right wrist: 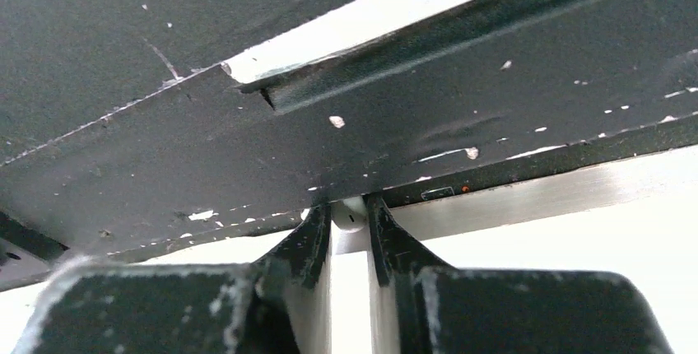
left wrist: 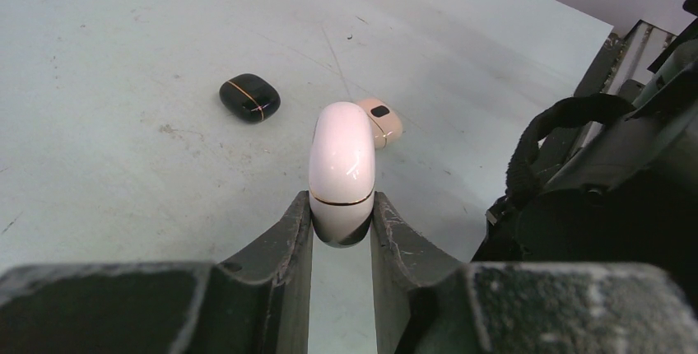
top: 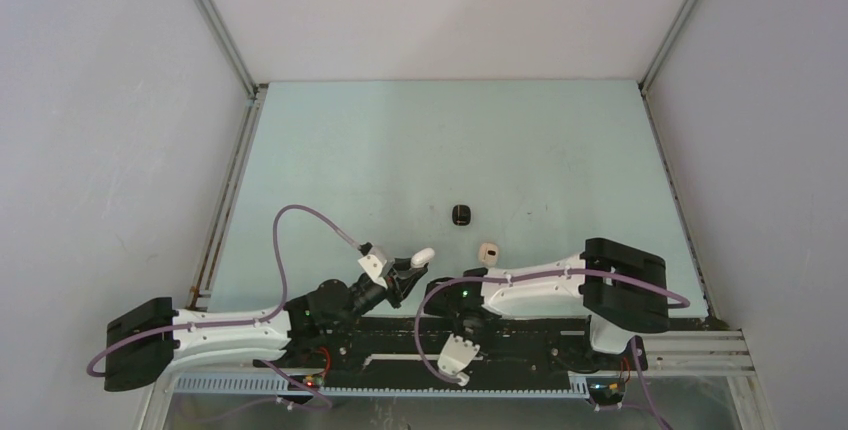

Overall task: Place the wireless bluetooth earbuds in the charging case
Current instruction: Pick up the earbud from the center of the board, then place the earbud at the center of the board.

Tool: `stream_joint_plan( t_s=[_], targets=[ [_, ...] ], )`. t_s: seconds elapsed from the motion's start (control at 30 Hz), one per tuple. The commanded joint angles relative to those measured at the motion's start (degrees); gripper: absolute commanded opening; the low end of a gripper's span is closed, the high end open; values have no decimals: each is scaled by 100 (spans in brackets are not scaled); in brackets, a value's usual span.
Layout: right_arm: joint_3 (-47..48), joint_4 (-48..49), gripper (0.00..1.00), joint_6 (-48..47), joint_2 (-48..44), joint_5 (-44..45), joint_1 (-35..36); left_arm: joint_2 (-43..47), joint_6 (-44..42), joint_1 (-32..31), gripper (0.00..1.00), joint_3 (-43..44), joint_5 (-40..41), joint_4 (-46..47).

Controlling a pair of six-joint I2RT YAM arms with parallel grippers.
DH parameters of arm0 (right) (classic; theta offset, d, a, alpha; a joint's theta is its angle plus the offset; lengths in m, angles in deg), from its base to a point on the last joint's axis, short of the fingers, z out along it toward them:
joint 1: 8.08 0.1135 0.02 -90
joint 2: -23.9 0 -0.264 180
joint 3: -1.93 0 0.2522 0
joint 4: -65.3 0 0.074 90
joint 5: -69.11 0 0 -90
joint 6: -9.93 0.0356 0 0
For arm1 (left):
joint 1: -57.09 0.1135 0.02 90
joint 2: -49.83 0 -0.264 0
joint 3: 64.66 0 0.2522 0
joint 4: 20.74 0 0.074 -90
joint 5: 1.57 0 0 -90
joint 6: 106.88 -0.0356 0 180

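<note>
Left end effector (left wrist: pixel 342 207) is clamped on the near end of a pale pink charging case (left wrist: pixel 342 152), holding it up off the worktop (left wrist: pixel 123 33). Its seam looks shut, so I'd say the lid isn't open. Right end effector (right wrist: pixel 348 217) is tucked in by the dark base rail (right wrist: pixel 461 107), tips almost together. A black case (left wrist: pixel 249 97) and a beige case (left wrist: pixel 380 122) sit on the worktop beyond the pink one. Smallest thing: a tiny whitish bit pinched in the right tips, I'm guessing an earbud (right wrist: pixel 351 211). Worries: that glossy rounded shell could squirt out of the end-grip, and the bud could pop loose if the right arm clips the rail.
</note>
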State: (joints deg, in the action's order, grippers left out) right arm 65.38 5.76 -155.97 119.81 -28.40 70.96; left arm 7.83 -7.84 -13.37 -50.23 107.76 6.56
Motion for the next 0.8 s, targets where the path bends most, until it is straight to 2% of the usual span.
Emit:
stream_joint_plan(
  t_s=[0.0,0.23,0.37,0.47,0.67,0.77],
  targets=[
    [106,-489,9,415,232,-550,-23,-11,24,41,0,-322,106,254],
    [359,-941,7,898,-651,-527,-43,-127,-16,41,0,-266,94,262],
    [426,-986,7,1091,-1121,-474,-302,-196,-8,41,0,-252,81,262],
    [427,-892,7,1147,-1224,-568,-790,-236,-12,41,0,-227,64,263],
    [427,-396,10,1255,-1223,-1167,-2268,-315,57,41,0,-185,28,289],
    [427,-82,12,1594,-1266,-1511,-2906,-311,75,41,0,-207,3,289]
  ],
)
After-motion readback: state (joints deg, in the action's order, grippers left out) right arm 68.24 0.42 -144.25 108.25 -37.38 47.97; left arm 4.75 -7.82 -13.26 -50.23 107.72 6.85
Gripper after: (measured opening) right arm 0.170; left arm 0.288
